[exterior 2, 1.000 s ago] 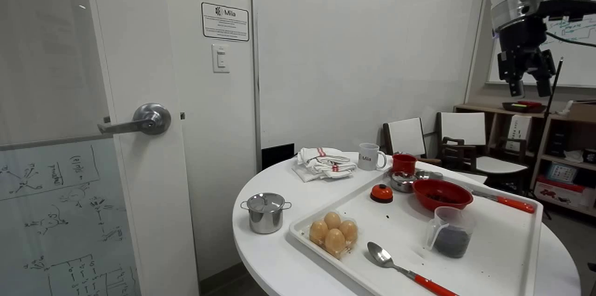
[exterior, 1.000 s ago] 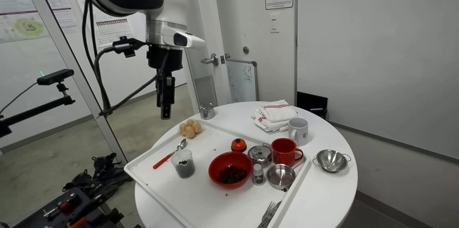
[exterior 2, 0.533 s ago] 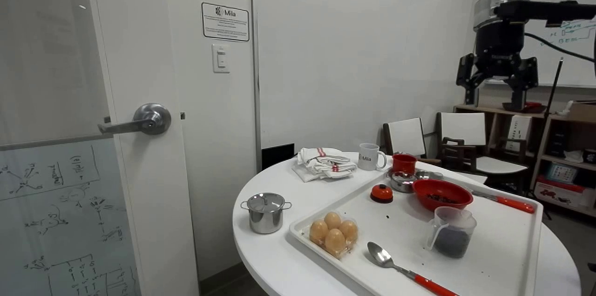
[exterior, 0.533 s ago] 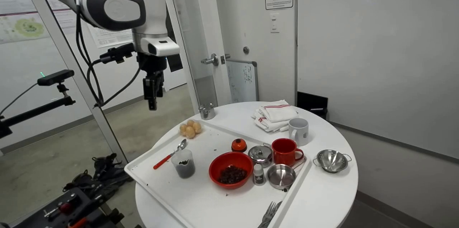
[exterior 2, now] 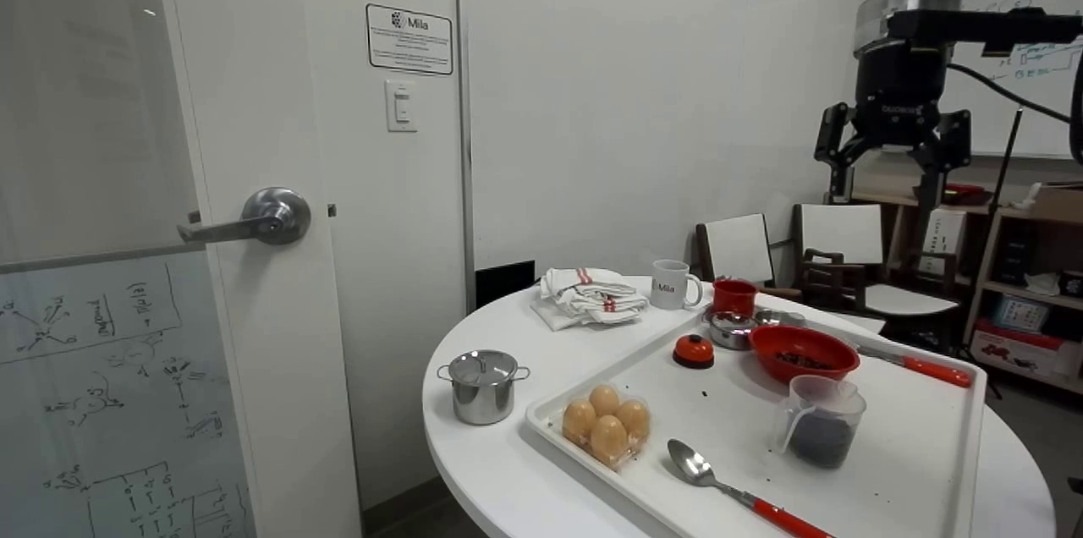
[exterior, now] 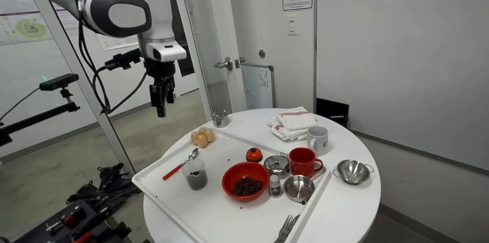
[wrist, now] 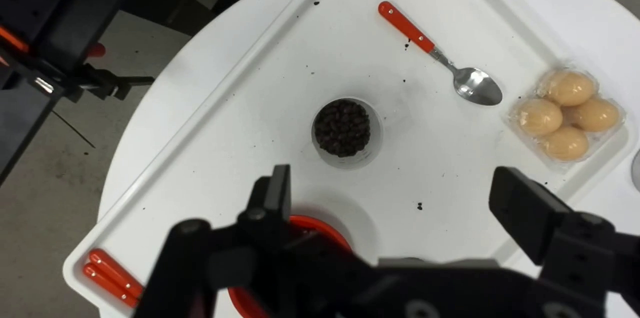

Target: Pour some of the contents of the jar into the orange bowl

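Observation:
The jar (exterior: 195, 181) is a greyish see-through cup with dark bean-like contents, upright on the white tray. It also shows in an exterior view (exterior 2: 821, 436) and in the wrist view (wrist: 342, 128). My gripper (wrist: 392, 187) is open and empty, high above the table and apart from everything, as both exterior views (exterior: 165, 109) (exterior 2: 882, 195) show. A red bowl (exterior: 228, 178) with dark contents stands beside the jar; my gripper partly hides it in the wrist view. No small orange dish shows; the small orange thing (exterior: 254, 154) with a black base looks like a closed dome.
On the tray (exterior 2: 677, 403) are a spoon (wrist: 415, 33), eggs (wrist: 567, 115) in clear plastic, a shaker (exterior: 275, 186), steel pans (exterior: 300, 187), a red mug (exterior: 303, 162) and cutlery (exterior: 286, 228). Off it are a grey mug (exterior: 318, 140), towels (exterior: 293, 122), a colander (exterior: 353, 171) and a steel pot (exterior 2: 482, 390).
The arm has moved left in both exterior views, and the wrist has turned, so the two open fingers show wider apart. Most of this came in the first half second. The tray's things have not moved.

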`<state>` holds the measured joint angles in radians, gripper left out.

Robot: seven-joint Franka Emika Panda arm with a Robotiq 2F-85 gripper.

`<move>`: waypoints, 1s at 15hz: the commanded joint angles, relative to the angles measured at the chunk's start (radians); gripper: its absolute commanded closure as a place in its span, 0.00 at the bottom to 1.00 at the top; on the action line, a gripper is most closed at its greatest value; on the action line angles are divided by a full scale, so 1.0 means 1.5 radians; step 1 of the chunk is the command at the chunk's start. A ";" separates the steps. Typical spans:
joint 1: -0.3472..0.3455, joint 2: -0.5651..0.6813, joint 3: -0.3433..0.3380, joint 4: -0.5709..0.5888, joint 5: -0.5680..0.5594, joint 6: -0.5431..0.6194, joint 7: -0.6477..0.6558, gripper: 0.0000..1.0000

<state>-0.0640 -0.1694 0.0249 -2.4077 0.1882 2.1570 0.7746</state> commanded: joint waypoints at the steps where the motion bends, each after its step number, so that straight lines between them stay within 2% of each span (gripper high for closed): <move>1: -0.003 0.009 0.012 -0.016 -0.018 0.052 0.130 0.00; 6: 0.007 0.034 0.041 -0.041 -0.076 0.151 0.363 0.00; 10: -0.066 0.053 0.134 -0.065 -0.208 0.185 0.563 0.00; 11: -0.066 0.060 0.146 -0.063 -0.243 0.172 0.615 0.00; 12: -0.048 0.080 0.149 -0.053 -0.265 0.163 0.665 0.00; 13: -0.004 0.096 0.117 -0.042 -0.275 0.155 0.689 0.00; 15: 0.023 0.126 0.111 -0.030 -0.262 0.163 0.704 0.00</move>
<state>-0.0973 -0.0512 0.2191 -2.4953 -0.1847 2.3999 1.7497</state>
